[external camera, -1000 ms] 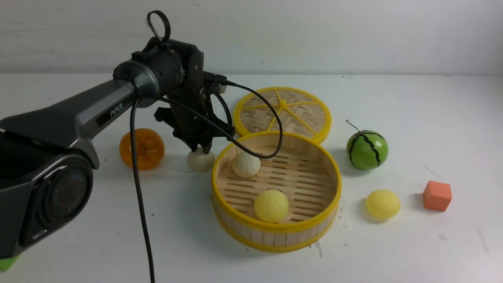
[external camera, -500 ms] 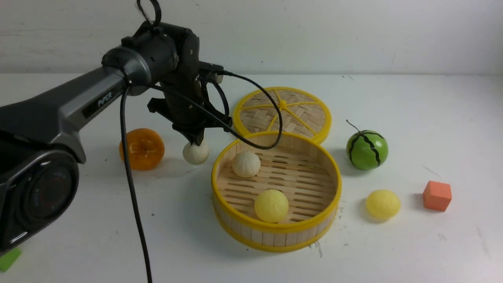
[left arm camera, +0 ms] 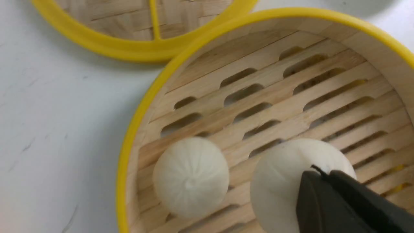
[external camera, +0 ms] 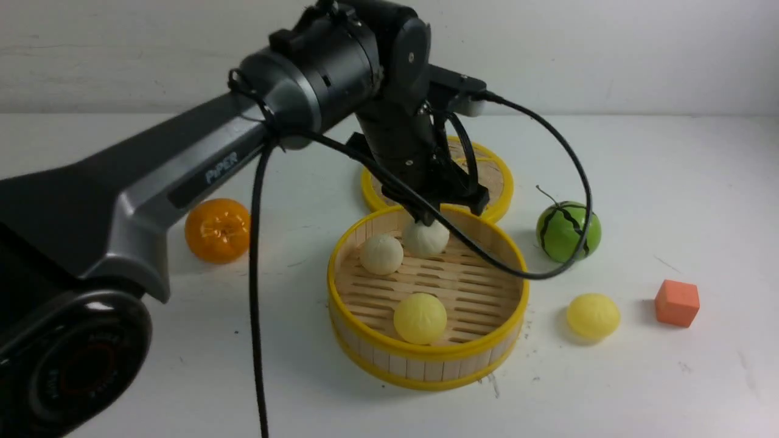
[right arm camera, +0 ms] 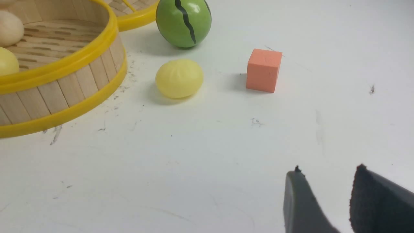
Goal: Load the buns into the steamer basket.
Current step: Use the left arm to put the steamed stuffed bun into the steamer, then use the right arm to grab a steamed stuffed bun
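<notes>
White bun | held by left end effector | wrist pointing down over steamer basket | right end effector part open

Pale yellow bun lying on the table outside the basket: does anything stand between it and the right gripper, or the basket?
Nothing visible. Bare white table separates the open right gripper from the pale yellow pleated bun; the orange cube sits aside. Toward the round bamboo steamer basket, only its wall rises.

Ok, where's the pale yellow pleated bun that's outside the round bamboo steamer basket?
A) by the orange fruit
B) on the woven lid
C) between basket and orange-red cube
C: that pale yellow bun sits on the table between the steamer basket and the orange-red cube.
</notes>
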Available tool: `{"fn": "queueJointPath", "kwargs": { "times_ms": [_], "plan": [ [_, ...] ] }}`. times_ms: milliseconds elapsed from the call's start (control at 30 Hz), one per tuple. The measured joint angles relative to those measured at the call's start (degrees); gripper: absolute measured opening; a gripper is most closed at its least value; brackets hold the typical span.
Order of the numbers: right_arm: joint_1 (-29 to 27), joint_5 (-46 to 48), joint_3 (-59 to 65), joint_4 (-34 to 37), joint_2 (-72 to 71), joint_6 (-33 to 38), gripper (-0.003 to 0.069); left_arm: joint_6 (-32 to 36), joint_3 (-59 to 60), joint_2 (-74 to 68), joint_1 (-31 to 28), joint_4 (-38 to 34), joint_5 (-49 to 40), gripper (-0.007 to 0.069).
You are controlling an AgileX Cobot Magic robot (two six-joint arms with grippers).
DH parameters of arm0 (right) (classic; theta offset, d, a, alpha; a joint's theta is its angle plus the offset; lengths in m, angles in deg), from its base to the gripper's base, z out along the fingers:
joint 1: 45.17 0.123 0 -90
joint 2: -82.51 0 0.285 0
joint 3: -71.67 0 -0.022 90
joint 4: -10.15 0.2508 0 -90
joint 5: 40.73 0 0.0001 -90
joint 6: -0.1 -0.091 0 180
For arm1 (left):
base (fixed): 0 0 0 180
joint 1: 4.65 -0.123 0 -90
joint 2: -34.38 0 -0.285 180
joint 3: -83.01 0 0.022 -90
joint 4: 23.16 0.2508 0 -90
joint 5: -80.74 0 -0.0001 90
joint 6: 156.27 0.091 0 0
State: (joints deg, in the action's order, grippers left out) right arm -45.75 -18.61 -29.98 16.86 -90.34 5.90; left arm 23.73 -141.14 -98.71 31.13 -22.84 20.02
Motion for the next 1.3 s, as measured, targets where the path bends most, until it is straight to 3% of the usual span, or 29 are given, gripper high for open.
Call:
{"fn": "queueJointPath", "kwargs": {
  "times_ms": [267, 400, 600, 733, 800, 867, 900, 933, 967, 1033, 1200, 1300],
  "plan": [
    [0.0, 0.0, 0.0, 0.0, 0.0, 0.0, 0.0241, 0.0, 0.1, -5.7, 0.1, 2.2, 7.6, 0.0031],
    [0.0, 0.0, 0.0, 0.0, 0.0, 0.0, 0.0241, 0.0, 0.1, -6.8, 0.1, 2.4, 9.3, 0.0145],
    [0.0, 0.0, 0.0, 0.0, 0.0, 0.0, 0.0241, -1.1, 0.2, -5.7, 0.1, 2.7, 8.3, 0.0399],
    [0.0, 0.0, 0.0, 0.0, 0.0, 0.0, 0.0241, -1.2, 0.2, -1.5, 0.1, 2.0, 2.4, 0.0461],
    [0.0, 0.0, 0.0, 0.0, 0.0, 0.0, 0.0241, -1.8, 0.2, 3.6, 0.1, 1.7, -2.7, 0.0427],
    [0.0, 0.0, 0.0, 0.0, 0.0, 0.0, 0.0241, -3.5, 0.2, 8.0, 0.1, 1.2, -7.1, 0.0343],
    [0.0, 0.0, 0.0, 0.0, 0.0, 0.0, 0.0241, -4.9, 0.3, 12.1, 0.1, 0.7, -9.1, 0.0248],
    [0.0, 0.0, 0.0, 0.0, 0.0, 0.0, 0.0241, -5.0, 0.3, 12.1, 0.1, 0.7, -9.2, 0.0233],
    [0.0, 0.0, 0.0, 0.0, 0.0, 0.0, 0.0241, -5.9, 1.2, 16.2, 0.1, 0.5, -9.9, 0.0106],
    [0.0, 0.0, 0.0, 0.0, 0.0, 0.0, 0.0241, -6.4, 3.6, 21.3, 0.1, 0.5, -10.0, 0.0012],
    [0.0, 0.0, 0.0, 0.0, 0.0, 0.0, 0.0241, -7.6, 18.9, 37.4, 0.1, 1.4, -7.8, -0.0013],
    [0.0, 0.0, 0.0, 0.0, 0.0, 0.0, 0.0241, -9.3, 33.3, 48.7, 0.1, 1.4, 1.0, -0.0013]
  ]
}}
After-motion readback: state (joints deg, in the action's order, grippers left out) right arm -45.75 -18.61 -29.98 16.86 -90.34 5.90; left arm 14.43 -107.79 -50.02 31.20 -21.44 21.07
